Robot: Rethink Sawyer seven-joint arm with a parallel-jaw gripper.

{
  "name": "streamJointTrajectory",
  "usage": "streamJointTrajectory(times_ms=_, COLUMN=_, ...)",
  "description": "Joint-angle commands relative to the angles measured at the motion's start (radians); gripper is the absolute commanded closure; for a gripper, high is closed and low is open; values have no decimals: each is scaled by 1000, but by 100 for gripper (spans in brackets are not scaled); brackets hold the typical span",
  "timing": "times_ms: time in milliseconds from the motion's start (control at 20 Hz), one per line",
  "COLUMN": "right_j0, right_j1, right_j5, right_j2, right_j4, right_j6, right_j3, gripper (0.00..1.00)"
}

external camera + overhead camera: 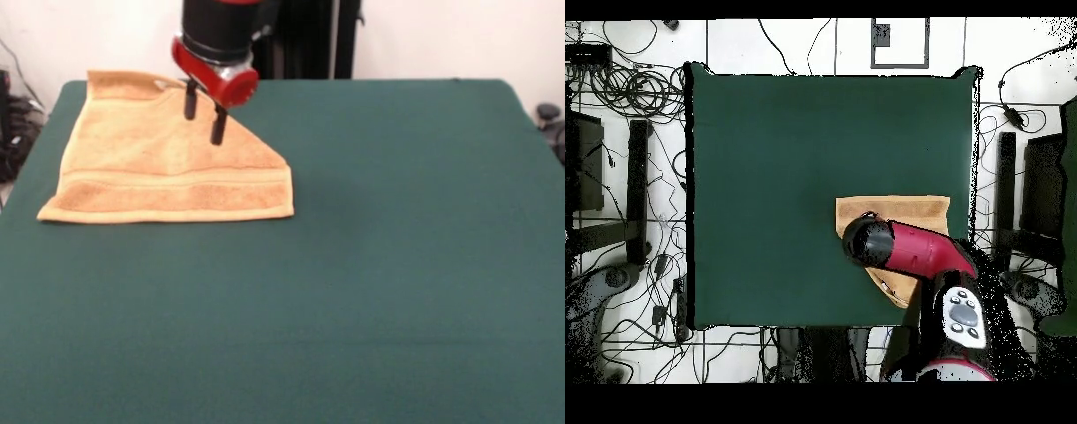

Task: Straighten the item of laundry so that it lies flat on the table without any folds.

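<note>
The tan terry towel [150,168] lies at the far left of the green table [371,265]. Its far right corner is folded over, which leaves a slanted right edge, and a woven band runs along the near edge. A small white tag [161,86] shows near its far edge. My gripper [204,114] hangs over the towel's far right part with its two black fingers apart and nothing between them. In the overhead view the arm [910,250] covers much of the towel [910,210], and the gripper itself is hidden under the arm.
Cables and stands [625,150] lie on the floor round the table. The towel sits close to the table's far and left edges in the front view.
</note>
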Motion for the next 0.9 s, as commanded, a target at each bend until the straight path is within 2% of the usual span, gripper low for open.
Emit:
streamJointTrajectory(times_ms=50, right_j0=122, right_j1=146, right_j5=-92, right_j2=-41, right_j4=138, right_j6=348, right_j3=-30, gripper=0)
streamJointTrajectory(times_ms=400, right_j0=197, right_j1=255, right_j5=-184, right_j2=-84, right_j4=257, right_j6=390, right_j3=-62, gripper=0)
streamJointTrajectory(times_ms=900, right_j0=218, right_j1=331, right_j5=-258, right_j2=-85, right_j4=370, right_j6=362, right_j3=-82, gripper=0)
